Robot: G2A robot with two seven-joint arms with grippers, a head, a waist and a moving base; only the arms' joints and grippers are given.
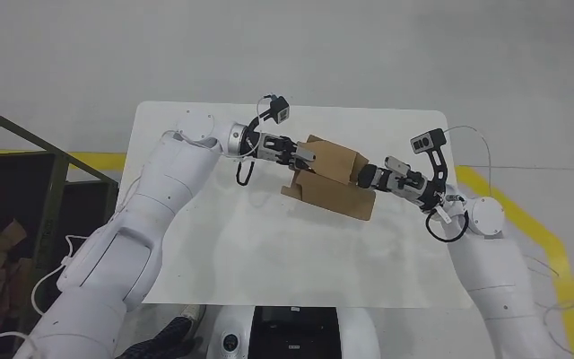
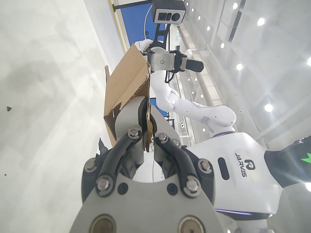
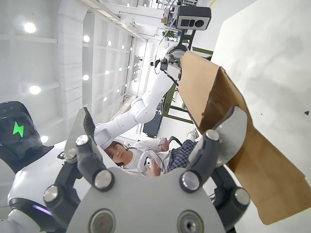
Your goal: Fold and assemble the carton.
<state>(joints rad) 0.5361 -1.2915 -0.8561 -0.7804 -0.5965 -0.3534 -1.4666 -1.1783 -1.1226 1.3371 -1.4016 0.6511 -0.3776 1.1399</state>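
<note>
Surface: one white table (image 1: pixel 233 251) on a pale grey floor (image 1: pixel 502 54). A yellow floor line (image 1: pixel 99 160) shows past the table's 9 o'clock edge, and again past the 3 o'clock edge. One dark green metal frame (image 1: pixel 45 170) stands off the 9 o'clock side. Room: high white ceiling with rows of round lights (image 2: pixel 261 21). Count: one carton, two grippers. The brown carton (image 1: pixel 332 170) is part-folded, over the table just toward 1 o'clock of its centre. The left gripper (image 2: pixel 145 112) is at the carton's 9 o'clock end, clenched on a cardboard edge. The right gripper (image 3: pixel 159 110) is at the 4 o'clock end, spread wide. One of its fingers (image 3: pixel 233 127) lies against the cardboard, the other well apart.
</note>
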